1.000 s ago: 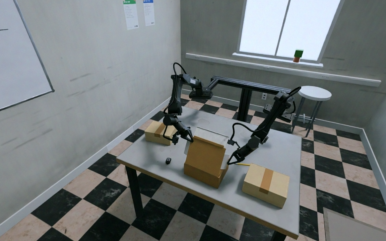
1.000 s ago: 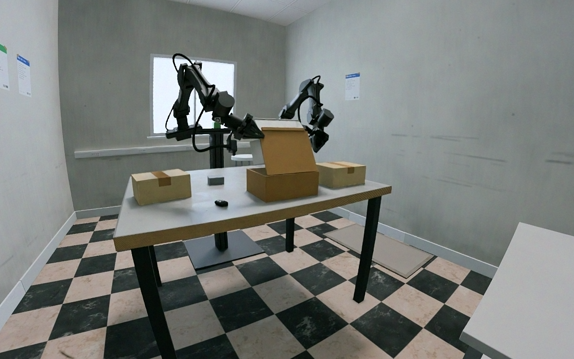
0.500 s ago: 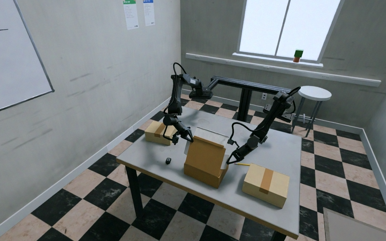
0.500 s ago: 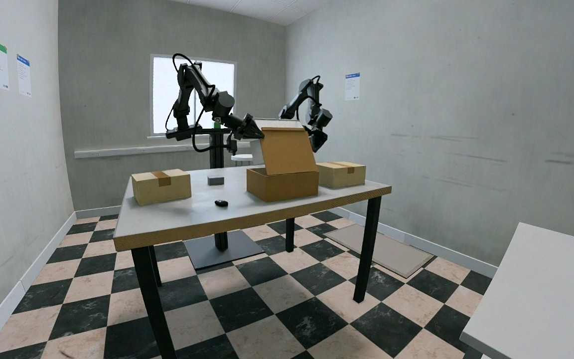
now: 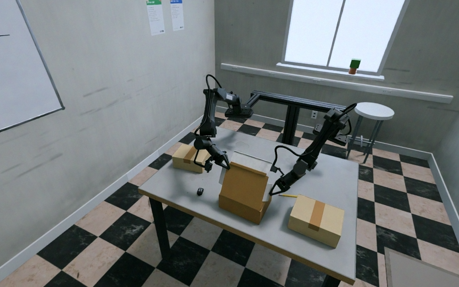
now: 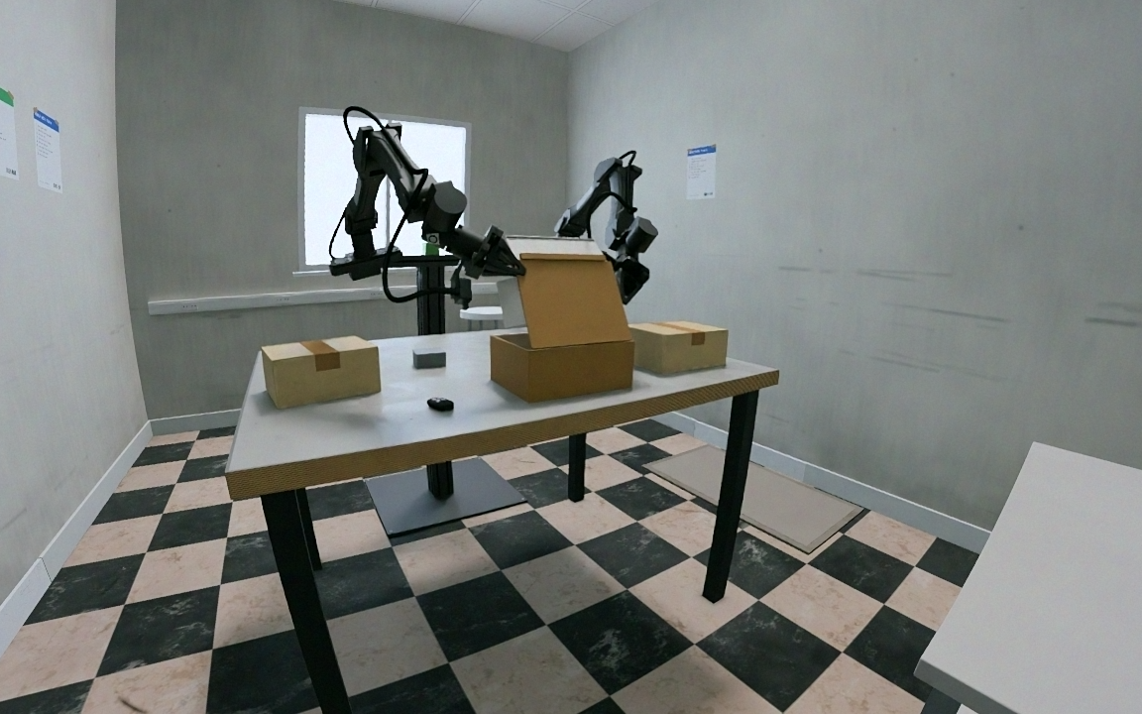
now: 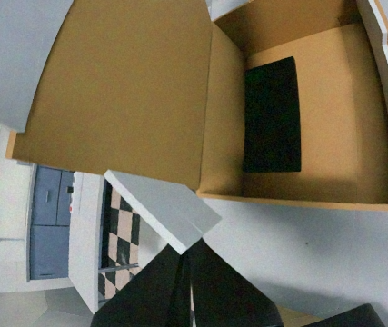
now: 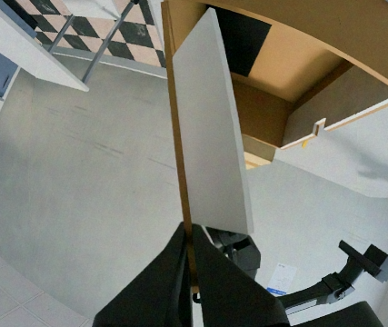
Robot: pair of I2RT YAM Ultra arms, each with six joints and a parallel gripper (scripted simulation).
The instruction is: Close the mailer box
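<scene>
The brown mailer box (image 5: pixel 240 210) (image 6: pixel 557 368) stands open on the table, its lid (image 5: pixel 245 181) (image 6: pixel 571 301) (image 7: pixel 125 82) raised steeply. A black flat item (image 7: pixel 273 118) (image 8: pixel 241 41) lies inside. The white front flap (image 5: pixel 250 160) (image 6: pixel 553 245) sticks out from the lid's top edge. My right gripper (image 5: pixel 229 167) (image 6: pixel 521 271) (image 8: pixel 190 228) is shut on the lid's edge, beside one side flap (image 8: pixel 209 127) (image 6: pixel 511 301). My left gripper (image 5: pixel 270 194) (image 7: pixel 187 227) is shut and empty, its tips against the other side flap (image 7: pixel 166 204). In the exterior view its tips are hidden.
Taped cartons stand on both sides of the mailer: one carton (image 5: pixel 188 157) (image 6: pixel 317 368) on the right arm's side, another carton (image 5: pixel 316 221) (image 6: pixel 681 346) on the left arm's. A yellow pencil (image 5: pixel 288 195), a small black fob (image 5: pixel 200 191) (image 6: pixel 440 404) and a grey block (image 6: pixel 428 358) lie on the table.
</scene>
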